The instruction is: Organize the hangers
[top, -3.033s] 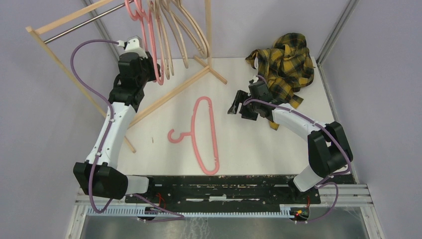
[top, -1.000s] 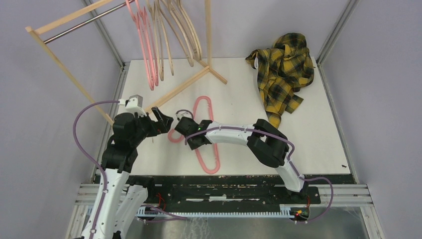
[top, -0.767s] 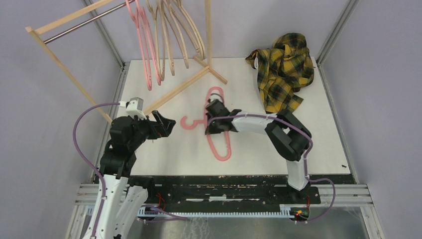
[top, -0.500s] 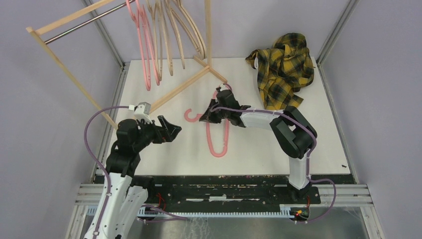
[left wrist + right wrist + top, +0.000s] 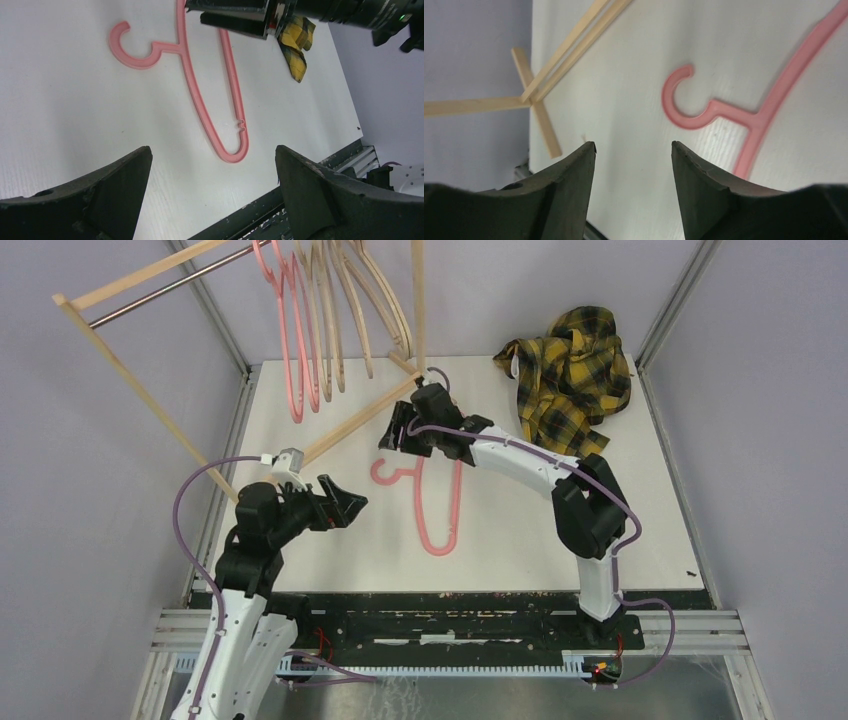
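1. Both of my grippers are released and hold nothing. On my left gripper (image 5: pixel 350 507) the two dark fingers stand far apart; on my right gripper (image 5: pixel 633 145) they are parted with bare table showing between them.
2. One pink hanger (image 5: pixel 165 48) lies flat on the white table (image 5: pixel 330 560), free of both grippers. Its hook points to the left and its long loop runs back toward my bases.
3. My left arm rises from its base at the near left and bends at the elbow. Its wrist is turned to the right, so the gripper sits off the table to the left of the hanger and faces it, apart from it.
4. My right arm reaches far forward and across to the left. Its gripper is above the hanger's top end, beside the hook, and close to the foot of the wooden rack (image 5: pixel 150 400).
5. Other pink hangers (image 5: pixel 290 350) and beige hangers (image 5: pixel 350 330) hang side by side from the rack's metal rail (image 5: pixel 160 290) at the far left.
6. A crumpled yellow plaid shirt (image 5: pixel 570 370) lies at the far right corner, well apart from both grippers.
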Motion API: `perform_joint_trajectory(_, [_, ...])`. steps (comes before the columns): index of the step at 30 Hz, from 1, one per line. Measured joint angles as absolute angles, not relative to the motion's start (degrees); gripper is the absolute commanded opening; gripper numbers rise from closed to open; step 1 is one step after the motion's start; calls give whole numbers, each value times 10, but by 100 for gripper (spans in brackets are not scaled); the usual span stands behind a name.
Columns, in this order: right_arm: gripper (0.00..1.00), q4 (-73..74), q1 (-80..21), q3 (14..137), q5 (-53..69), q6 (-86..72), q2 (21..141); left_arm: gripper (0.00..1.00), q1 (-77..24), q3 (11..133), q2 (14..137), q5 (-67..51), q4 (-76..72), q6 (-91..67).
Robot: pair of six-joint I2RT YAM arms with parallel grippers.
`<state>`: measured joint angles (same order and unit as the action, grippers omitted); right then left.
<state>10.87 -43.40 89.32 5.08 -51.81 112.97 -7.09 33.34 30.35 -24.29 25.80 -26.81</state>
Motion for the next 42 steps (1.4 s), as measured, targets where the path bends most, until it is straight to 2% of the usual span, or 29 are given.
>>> perform_joint_trajectory(6, [68, 268, -434, 1100, -58, -422, 1212, 96, -71, 333, 318, -245, 248, -278])
perform_joint_trajectory(10, [68, 326, -434, 1170, -96, -396, 1282, 95, -71, 334, 330, -246, 248, -281])
perform_joint_trajectory(20, [63, 432, -421, 1200, -156, -376, 1388, 94, -71, 341, 331, -248, 248, -281])
perform_joint_trajectory(25, [49, 443, -417, 1214, -172, -374, 1395, 93, -71, 341, 334, -258, 247, -281])
perform_joint_trajectory(34, [52, 442, -417, 1229, -196, -372, 1416, 92, -71, 341, 332, -266, 247, -287])
perform_joint_trajectory(36, [45, 441, -418, 1229, -197, -372, 1416, 92, -71, 341, 329, -268, 247, -287])
perform_joint_trajectory(39, [17, 435, -417, 1225, -195, -374, 1416, 92, -71, 341, 326, -272, 246, -287])
perform_joint_trajectory(41, [3, 421, -415, 1214, -193, -384, 1412, 91, -71, 341, 326, -272, 246, -287])
perform_joint_trajectory(42, [1, 416, -413, 1206, -191, -391, 1407, 91, -71, 341, 326, -272, 246, -287])
